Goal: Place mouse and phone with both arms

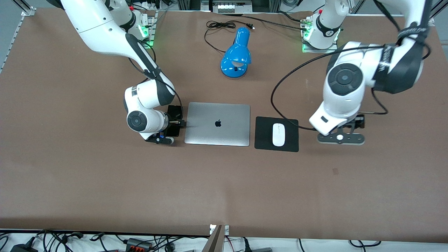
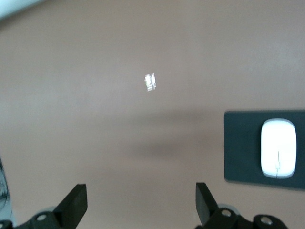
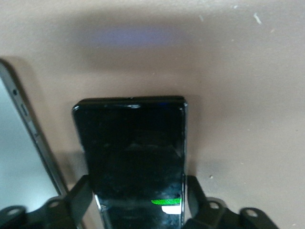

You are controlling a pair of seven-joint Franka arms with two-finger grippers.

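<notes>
Currently logging, label by label:
Mouse (image 1: 279, 134): lying on the mat (image 1: 276, 124), long axis pointing toward the front camera; nothing is touching it.
Mat: sitting just beside the laptop (image 1: 217, 124), on the side toward the left arm's end of the tabletop (image 1: 105, 182).
Phone (image 3: 135, 157): being let go by the right gripper (image 1: 174, 120), right beside the laptop's edge toward the right arm's end; in the right wrist view its free end is looking close to the tabletop, contact not resolvable.
Right gripper: fingers (image 3: 80, 193) opening on both sides of the phone.
Left gripper (image 2: 141, 202): fingers spread wide, holding nothing, hovering over bare tabletop near the mat, toward the left arm's end.
Laptop: lying closed and flat.
Lamp (image 1: 237, 53): lying on the tabletop, farther from the front camera than the laptop.
</notes>
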